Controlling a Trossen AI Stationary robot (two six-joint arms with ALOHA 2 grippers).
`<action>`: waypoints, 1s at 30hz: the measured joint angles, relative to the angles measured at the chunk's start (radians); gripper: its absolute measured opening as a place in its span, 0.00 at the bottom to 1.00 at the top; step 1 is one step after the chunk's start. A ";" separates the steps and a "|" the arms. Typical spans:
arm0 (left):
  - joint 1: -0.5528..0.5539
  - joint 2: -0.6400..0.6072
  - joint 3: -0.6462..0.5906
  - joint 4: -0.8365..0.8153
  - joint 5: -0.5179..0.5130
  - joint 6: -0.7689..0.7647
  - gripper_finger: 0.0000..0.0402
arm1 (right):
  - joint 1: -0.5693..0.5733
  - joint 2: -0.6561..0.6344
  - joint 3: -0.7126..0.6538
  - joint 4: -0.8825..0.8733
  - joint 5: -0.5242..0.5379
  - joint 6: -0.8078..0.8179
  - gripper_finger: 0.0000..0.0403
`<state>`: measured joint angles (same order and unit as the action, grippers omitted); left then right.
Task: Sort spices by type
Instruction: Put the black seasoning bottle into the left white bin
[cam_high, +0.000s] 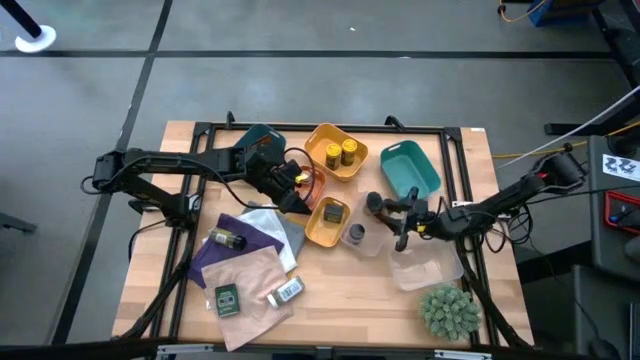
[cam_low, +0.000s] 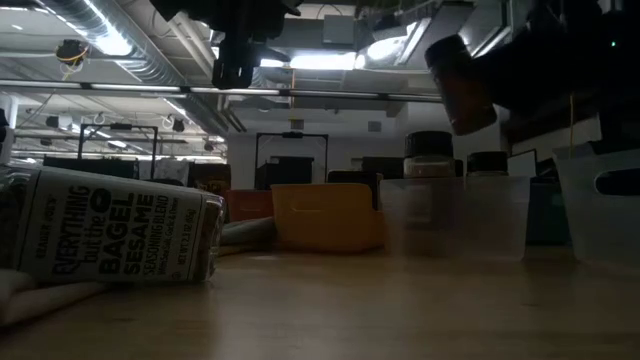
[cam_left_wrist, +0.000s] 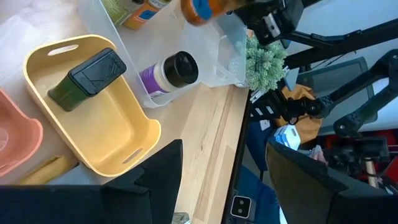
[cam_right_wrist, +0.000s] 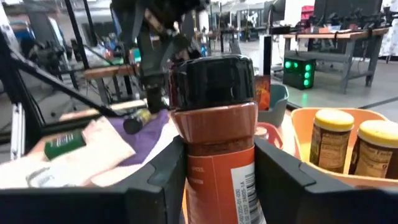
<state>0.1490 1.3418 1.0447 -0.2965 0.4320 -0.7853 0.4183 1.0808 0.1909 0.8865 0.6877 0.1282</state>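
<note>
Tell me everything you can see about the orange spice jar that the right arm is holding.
The orange spice jar has a glossy black screw lid, a clear-looking body full of reddish-orange powder, and a white label with a barcode low on its side. It stands upright, clamped between the right gripper's dark jaws, which press on its lower body from both sides. In the low view it hangs above the table, touching nothing else, near the clear tray.

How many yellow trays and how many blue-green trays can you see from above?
Yellow trays: 2
Blue-green trays: 2
Total: 4
</note>
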 joint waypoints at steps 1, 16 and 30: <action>0.000 0.000 0.000 0.001 0.000 0.000 0.53 | 0.000 0.022 0.007 0.007 0.001 0.000 0.39; -0.014 0.000 0.000 -0.001 -0.003 0.007 0.53 | 0.000 0.354 0.014 0.235 0.118 0.054 0.39; -0.069 0.012 0.000 0.002 -0.244 0.118 0.53 | 0.000 0.469 0.014 0.299 0.128 0.062 0.39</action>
<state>0.0795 1.3536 1.0447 -0.2947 0.1882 -0.6675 0.4183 1.5500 0.2047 1.1856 0.8156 0.1905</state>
